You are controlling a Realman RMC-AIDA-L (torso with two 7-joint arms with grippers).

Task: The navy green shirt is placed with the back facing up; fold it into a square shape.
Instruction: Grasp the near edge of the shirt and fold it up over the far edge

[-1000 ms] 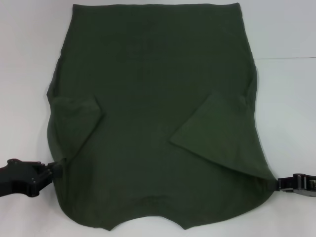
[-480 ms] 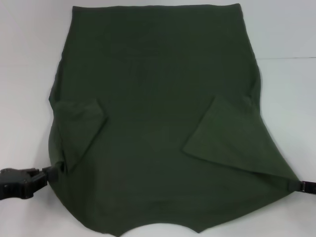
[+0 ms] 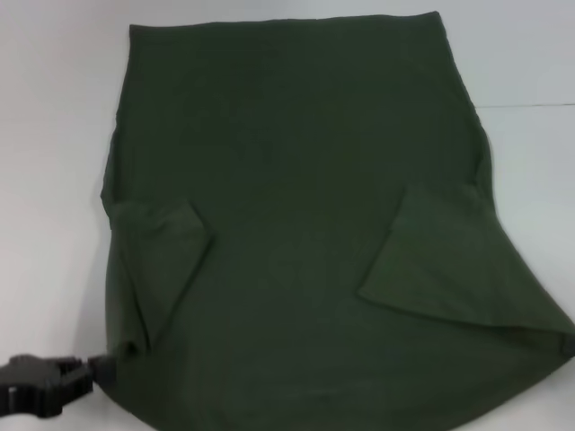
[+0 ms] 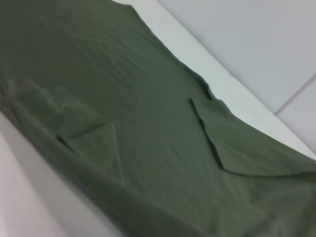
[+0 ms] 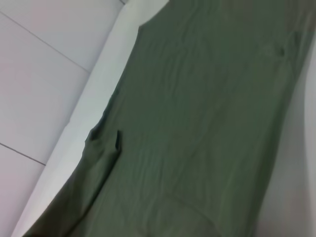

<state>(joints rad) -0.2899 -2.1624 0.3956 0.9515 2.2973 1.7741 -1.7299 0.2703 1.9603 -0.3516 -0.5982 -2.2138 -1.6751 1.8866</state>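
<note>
Navy green shirt [image 3: 296, 180]: soft matt cloth, lightly creased; table [image 3: 54, 135]: smooth white, faint sheen.

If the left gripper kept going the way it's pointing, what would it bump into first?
The left gripper points rightward at the navy green shirt, and its tip already meets the shirt's near left corner, so probably more shirt cloth first.

The left end effector [image 3: 101, 366] sits low at the near left, its black wrist reaching in from the left edge, fingers closed on cloth at the navy green shirt's [image 3: 296, 180] near-left corner. Only a dark sliver of the right end effector [image 3: 568, 346] shows at the near right edge.
</note>
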